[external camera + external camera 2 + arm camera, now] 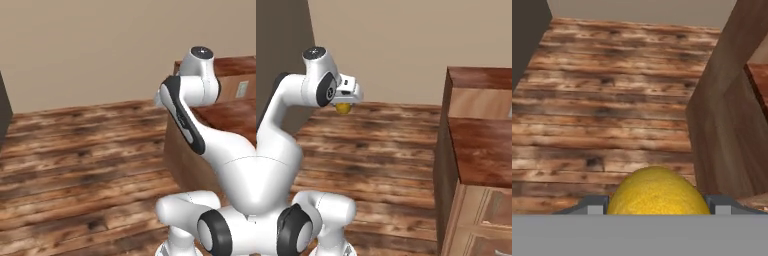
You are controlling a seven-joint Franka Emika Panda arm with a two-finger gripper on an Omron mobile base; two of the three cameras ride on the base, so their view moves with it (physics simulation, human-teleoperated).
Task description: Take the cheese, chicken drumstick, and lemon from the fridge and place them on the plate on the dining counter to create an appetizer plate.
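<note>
Lemon (657, 192) sits between the jaws of the gripper (657, 210), clamped from both sides; grey finger ends show just left and right of the fruit in the hand view. From the right base view the lemon (344, 108) peeks out as a yellow bump directly under the hand, gripper (345, 102) carried high above the plank floor (607, 115).

Handling, as a judgement:
- Light, firm, with a slight give to the rind; no risk of crushing at this squeeze.
- Rounded and waxy, so it can roll or squirt out if the jaws sit off its widest part.
- Best hold is across the middle of the fruit, fingers square to the belly, not near the tapered ends. The present grip looks close to centred, though the finger pads are mostly hidden, so I cannot be sure of the contact.

Surroundings relative to the gripper: the dining counter (727, 125) rises ahead and to the right, its plain wooden side facing the hand, a sliver of glossy reddish top (759, 82) beyond. A dark panel edge lies far ahead to the left.

Once set down, the lemon may roll; release it low.
</note>
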